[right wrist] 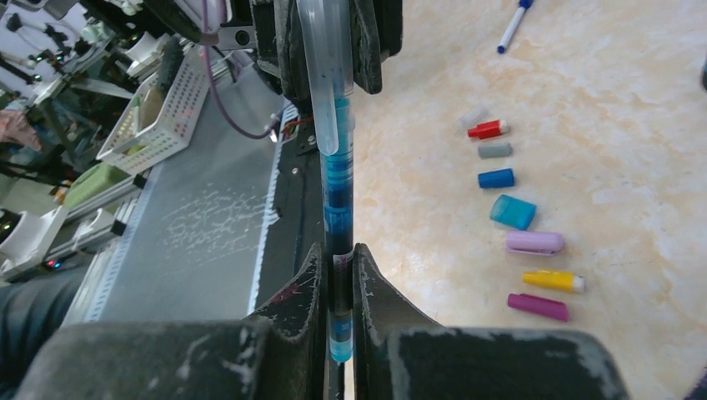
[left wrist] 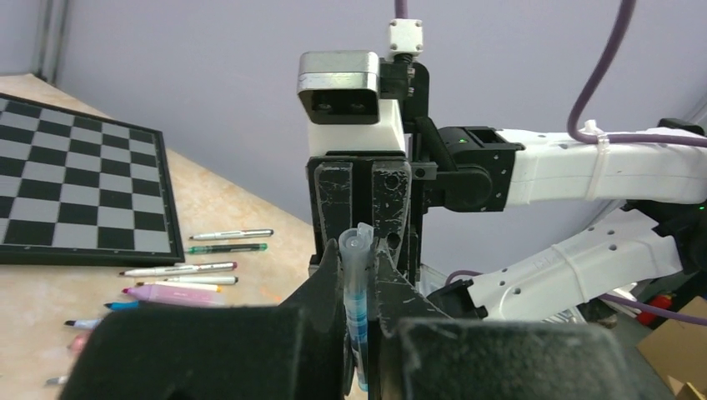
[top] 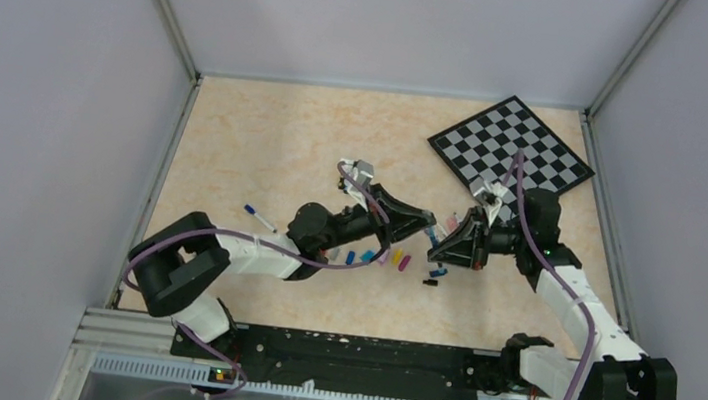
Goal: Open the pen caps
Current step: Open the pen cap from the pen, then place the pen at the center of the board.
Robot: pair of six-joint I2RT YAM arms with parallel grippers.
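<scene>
A blue pen (right wrist: 338,192) is held in the air between my two grippers. My right gripper (right wrist: 338,279) is shut on its barrel near the tail end. The left gripper (left wrist: 358,267) is shut on the pen's clear cap (left wrist: 357,247), which sits over the pen's other end. In the top view the left gripper (top: 424,226) and right gripper (top: 451,239) meet tip to tip above the table's middle. Loose pen caps lie in a row below: red (right wrist: 488,129), grey (right wrist: 494,151), blue (right wrist: 496,178), teal (right wrist: 513,212), pink (right wrist: 534,242), yellow (right wrist: 549,281), magenta (right wrist: 538,306).
A chessboard (top: 512,148) lies at the back right. Several pens (left wrist: 229,235) and a pink marker (left wrist: 171,294) lie beside its edge. A blue-capped white pen (top: 260,218) lies behind the left arm. A black rail (top: 343,350) runs along the near edge.
</scene>
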